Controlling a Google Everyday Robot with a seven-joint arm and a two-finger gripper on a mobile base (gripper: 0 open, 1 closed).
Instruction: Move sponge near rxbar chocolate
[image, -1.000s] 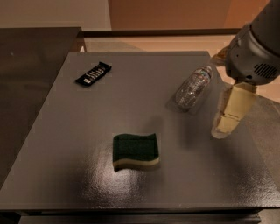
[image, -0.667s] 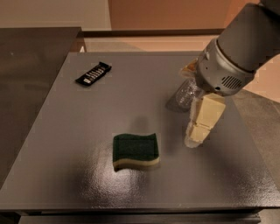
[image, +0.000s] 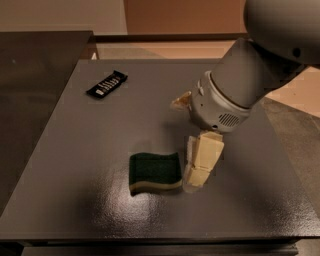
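Note:
The sponge (image: 155, 172), dark green on top with a pale yellow layer below, lies flat on the grey table (image: 75, 150) near the front middle. The rxbar chocolate (image: 107, 84), a small black bar with white lettering, lies at the table's far left, well apart from the sponge. My gripper (image: 197, 177) hangs down from the large grey arm (image: 240, 85), low over the table, just to the right of the sponge's right edge.
The arm covers the middle right of the table, where a clear water bottle lay; the bottle is now fully hidden behind the arm. A dark counter (image: 35, 55) stands to the left and bare floor (image: 295, 125) to the right.
The arm has swung left and down across the table. The gripper has moved from beside the water bottle to right next to the sponge. The sponge and bar have not moved.

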